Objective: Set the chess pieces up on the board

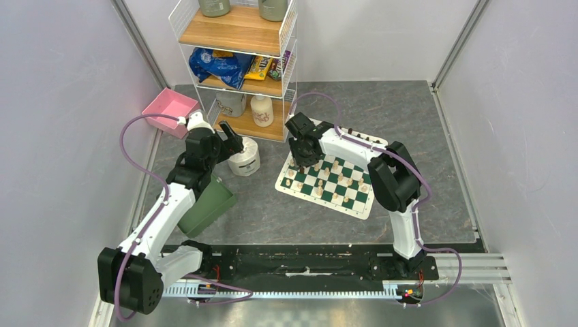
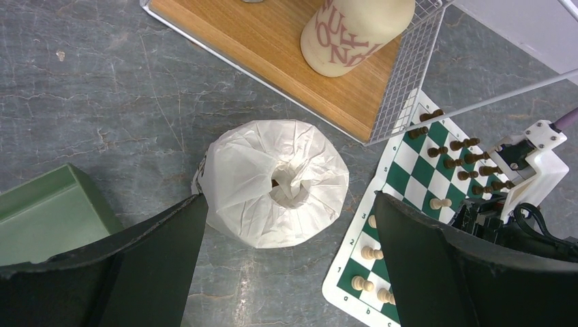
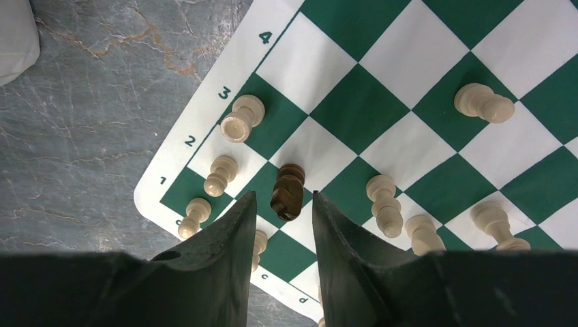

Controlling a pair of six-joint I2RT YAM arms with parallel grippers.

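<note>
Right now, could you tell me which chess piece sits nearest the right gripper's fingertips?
The dark brown piece, right at the tips of the right gripper; its neighbours are all cream pieces.

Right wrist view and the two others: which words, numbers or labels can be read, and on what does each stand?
"4", "3", "2", "1": white border of the board, along one edge.
"c", "d": the same border, along the next edge.
"OND", in pink, with an unclear row of letters beside it: bottle on the shelf.
Snack bags: print too small to read.
</note>
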